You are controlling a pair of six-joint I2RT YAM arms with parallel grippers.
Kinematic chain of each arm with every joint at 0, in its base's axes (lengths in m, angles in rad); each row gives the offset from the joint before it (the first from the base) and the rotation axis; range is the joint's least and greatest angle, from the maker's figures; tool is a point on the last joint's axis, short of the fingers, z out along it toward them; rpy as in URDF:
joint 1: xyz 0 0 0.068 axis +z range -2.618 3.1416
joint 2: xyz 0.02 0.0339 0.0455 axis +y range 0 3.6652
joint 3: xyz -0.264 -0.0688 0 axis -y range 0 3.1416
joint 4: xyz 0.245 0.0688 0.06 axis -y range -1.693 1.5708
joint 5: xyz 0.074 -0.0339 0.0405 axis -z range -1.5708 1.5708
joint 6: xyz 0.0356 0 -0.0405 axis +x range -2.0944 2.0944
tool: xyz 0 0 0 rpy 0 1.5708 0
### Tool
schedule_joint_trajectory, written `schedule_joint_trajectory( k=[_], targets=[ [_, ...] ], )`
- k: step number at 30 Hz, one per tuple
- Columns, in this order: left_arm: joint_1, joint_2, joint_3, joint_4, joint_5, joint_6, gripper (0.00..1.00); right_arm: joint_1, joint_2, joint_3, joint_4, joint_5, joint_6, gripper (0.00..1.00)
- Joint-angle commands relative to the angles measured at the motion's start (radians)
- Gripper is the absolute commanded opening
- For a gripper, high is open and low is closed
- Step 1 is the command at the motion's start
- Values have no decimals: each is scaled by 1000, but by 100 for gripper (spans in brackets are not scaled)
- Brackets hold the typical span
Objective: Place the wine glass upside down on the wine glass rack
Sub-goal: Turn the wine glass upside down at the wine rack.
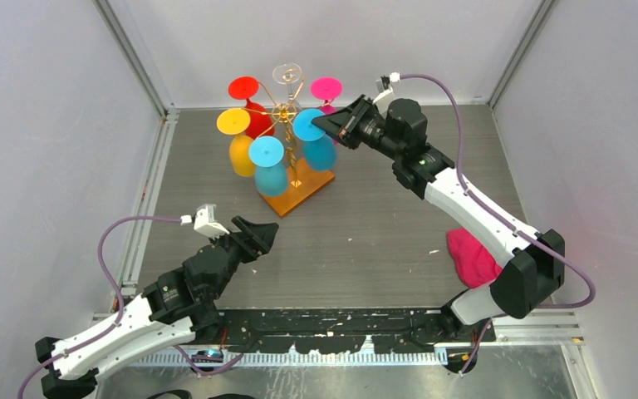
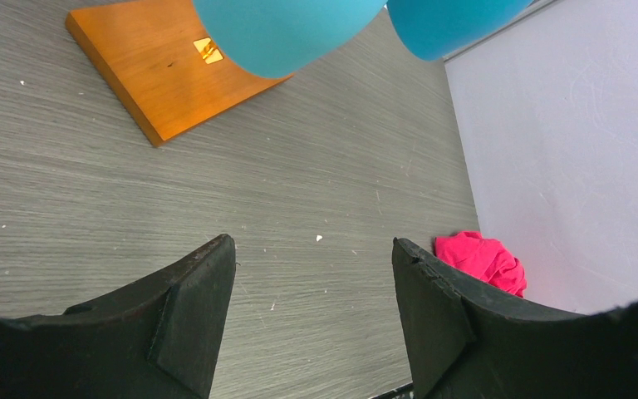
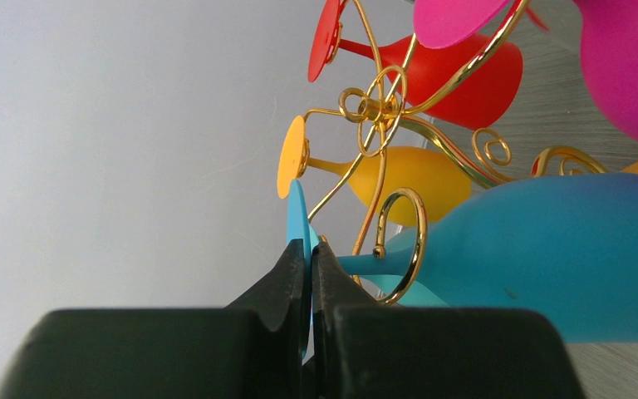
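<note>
nearest us the left gripper (image 2: 311, 245) hangs over the grey table (image 1: 374, 224), fingers spread with nothing between them, while the right gripper (image 3: 309, 249) is up at the wine glass rack (image 1: 285, 110), fingers pressed together on the foot rim of the blue wine glass (image 3: 548, 249). we see that glass upside down, stem in a gold loop on the rack's right side, among other coloured glasses (image 1: 243, 87); a pink cloth (image 1: 469, 258) lies at the table's near right.
</note>
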Motion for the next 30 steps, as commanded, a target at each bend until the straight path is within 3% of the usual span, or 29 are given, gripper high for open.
schedule_joint_trajectory(
  k=[1,30],
  targets=[
    [3,5,20,28,-4,-6,70,3,-51,-11,26,22,-17,1],
    [2,-4,14,14,-8,-14,70,-53,-70,-51,49,26,12,1]
  ],
)
